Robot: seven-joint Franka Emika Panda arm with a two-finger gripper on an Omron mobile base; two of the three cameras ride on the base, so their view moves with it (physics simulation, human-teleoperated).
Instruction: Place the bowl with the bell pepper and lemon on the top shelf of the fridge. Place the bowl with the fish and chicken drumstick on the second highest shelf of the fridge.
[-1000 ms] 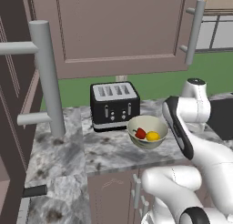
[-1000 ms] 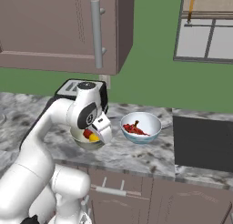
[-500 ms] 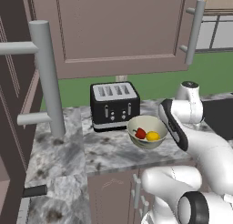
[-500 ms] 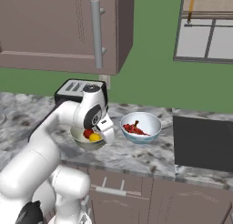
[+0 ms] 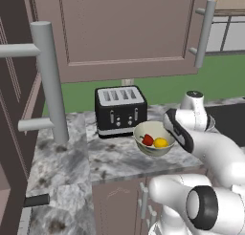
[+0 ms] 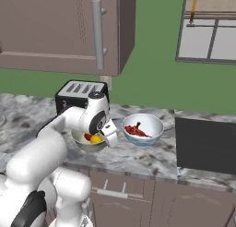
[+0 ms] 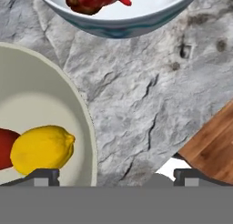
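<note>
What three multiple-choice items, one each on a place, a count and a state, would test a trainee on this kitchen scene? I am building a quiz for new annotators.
1. Where does the toaster stand?
A. behind the bowl with the bell pepper and lemon
B. on the stove
C. inside the cabinet

2. How many bowls stand on the counter?
A. one
B. two
C. four

3. How do the fingers stand?
A. shut on the lemon
B. shut on the rim
C. open, straddling the rim

Key: 1 A, the left base view shows the toaster just behind that bowl. 2 B, the right base view shows it beside the bowl with the fish. 3 C, the hand view shows one tip inside the rim, one outside.
</note>
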